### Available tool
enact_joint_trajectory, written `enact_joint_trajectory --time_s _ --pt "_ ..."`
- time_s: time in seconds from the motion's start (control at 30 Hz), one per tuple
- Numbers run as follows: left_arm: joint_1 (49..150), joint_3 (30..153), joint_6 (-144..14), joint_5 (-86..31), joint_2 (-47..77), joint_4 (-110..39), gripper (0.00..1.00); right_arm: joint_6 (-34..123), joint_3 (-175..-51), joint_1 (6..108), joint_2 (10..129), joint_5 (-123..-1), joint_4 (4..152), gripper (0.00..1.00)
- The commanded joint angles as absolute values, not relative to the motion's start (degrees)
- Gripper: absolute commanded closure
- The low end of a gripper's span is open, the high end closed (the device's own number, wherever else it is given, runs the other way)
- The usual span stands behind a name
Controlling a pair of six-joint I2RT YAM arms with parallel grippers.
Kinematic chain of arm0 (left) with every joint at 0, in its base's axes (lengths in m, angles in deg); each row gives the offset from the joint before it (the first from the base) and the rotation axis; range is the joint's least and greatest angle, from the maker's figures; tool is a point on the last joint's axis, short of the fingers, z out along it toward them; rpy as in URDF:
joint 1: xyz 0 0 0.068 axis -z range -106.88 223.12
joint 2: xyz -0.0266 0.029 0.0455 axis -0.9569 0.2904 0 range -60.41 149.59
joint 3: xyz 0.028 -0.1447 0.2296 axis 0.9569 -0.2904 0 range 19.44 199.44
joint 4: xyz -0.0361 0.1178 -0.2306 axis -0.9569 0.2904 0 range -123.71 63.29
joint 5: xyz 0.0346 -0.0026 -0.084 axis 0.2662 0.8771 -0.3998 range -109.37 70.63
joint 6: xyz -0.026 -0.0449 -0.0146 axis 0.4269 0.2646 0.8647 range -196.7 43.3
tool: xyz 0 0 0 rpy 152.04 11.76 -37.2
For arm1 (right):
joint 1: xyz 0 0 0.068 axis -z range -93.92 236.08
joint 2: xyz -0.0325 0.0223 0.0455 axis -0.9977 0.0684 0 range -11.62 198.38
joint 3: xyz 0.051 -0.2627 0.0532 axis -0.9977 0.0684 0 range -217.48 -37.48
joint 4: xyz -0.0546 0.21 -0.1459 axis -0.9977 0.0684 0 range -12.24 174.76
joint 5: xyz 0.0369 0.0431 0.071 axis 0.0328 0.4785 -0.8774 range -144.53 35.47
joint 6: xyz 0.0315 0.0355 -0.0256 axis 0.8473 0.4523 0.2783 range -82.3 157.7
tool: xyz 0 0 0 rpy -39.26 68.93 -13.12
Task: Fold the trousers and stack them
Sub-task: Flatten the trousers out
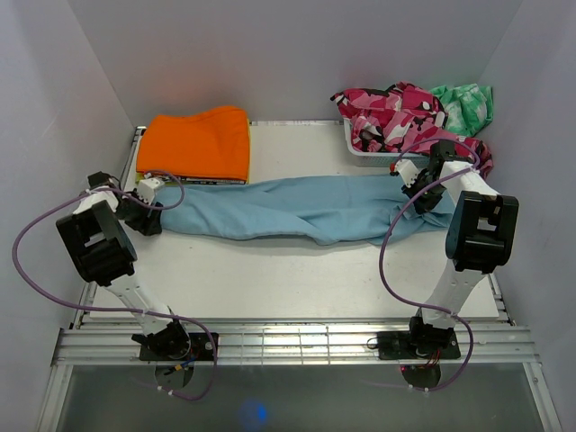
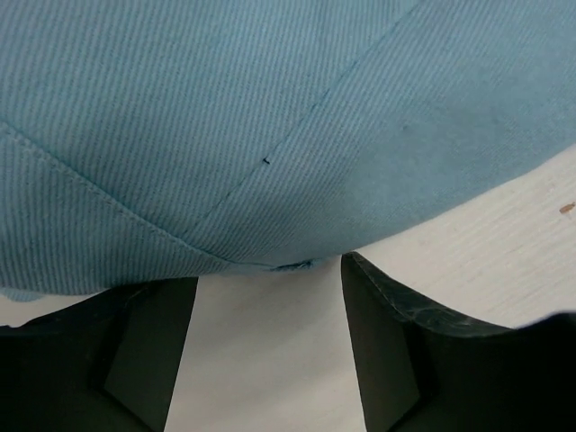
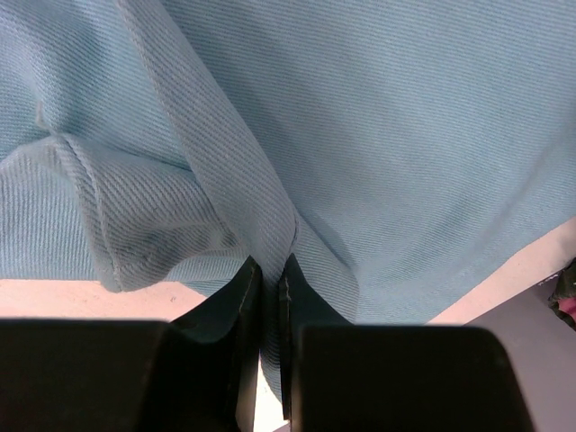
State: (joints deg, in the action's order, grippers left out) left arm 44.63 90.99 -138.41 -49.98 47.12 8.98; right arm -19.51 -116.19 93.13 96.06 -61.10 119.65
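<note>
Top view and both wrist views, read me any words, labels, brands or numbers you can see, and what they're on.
None to read. The blue trousers, the folded orange garment, the pink camouflage clothes, the left arm and the right arm show no legible word, label or number.

Plain pale walls are closing in the scene: a back wall (image 1: 288,54) is rising at the far side, while a left wall (image 1: 45,108) and a right wall (image 1: 540,162) are slanting in on either side. A white table (image 1: 270,279) is lying between them. Silver aluminium rails (image 1: 297,344) are running left to right along its near edge. Nearer still, a dim grey surface (image 1: 360,400) is showing, with a small blue glow (image 1: 255,414) shining on it. Soft, even light is falling, casting only faint shadows.
</note>
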Motion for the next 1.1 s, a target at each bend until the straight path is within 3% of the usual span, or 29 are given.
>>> enact_joint_trajectory --time_s 0.0,0.1,0.13,0.23,0.3,0.6,0.7,1.07 --pt "45.4 90.6 -136.3 -51.4 47.1 2.9 0.38 -19.4 -116.4 93.2 93.5 -61.5 120.8 0.92" --pt "46.0 92.6 -133.8 -51.1 47.4 2.6 0.57 -19.5 -116.6 93.2 93.5 -61.1 121.1 0.92" --pt "46.0 93.2 -133.5 -51.1 47.2 2.8 0.7 -19.4 -116.8 93.2 93.4 -61.0 121.3 0.92" --pt "46.0 96.3 -134.1 -50.6 45.4 6.4 0.93 -20.0 -117.3 93.2 92.5 -60.9 121.9 0.92" --pt "46.0 98.9 -134.6 -50.6 44.4 10.7 0.98 -20.1 -117.6 93.2 91.9 -60.6 122.1 0.92" --pt "45.2 123.1 -138.7 -51.2 47.2 36.8 1.0 -24.2 -119.7 93.9 86.1 -57.5 125.7 0.92" --pt "44.6 125.6 -141.4 -49.3 47.0 44.2 1.0 -26.5 -116.8 94.2 82.8 -55.7 127.1 0.92" --pt "38.1 105.9 -155.3 -34.3 34.2 46.7 1.0 -38.1 -92.6 94.8 59.8 -49.5 136.5 0.92"
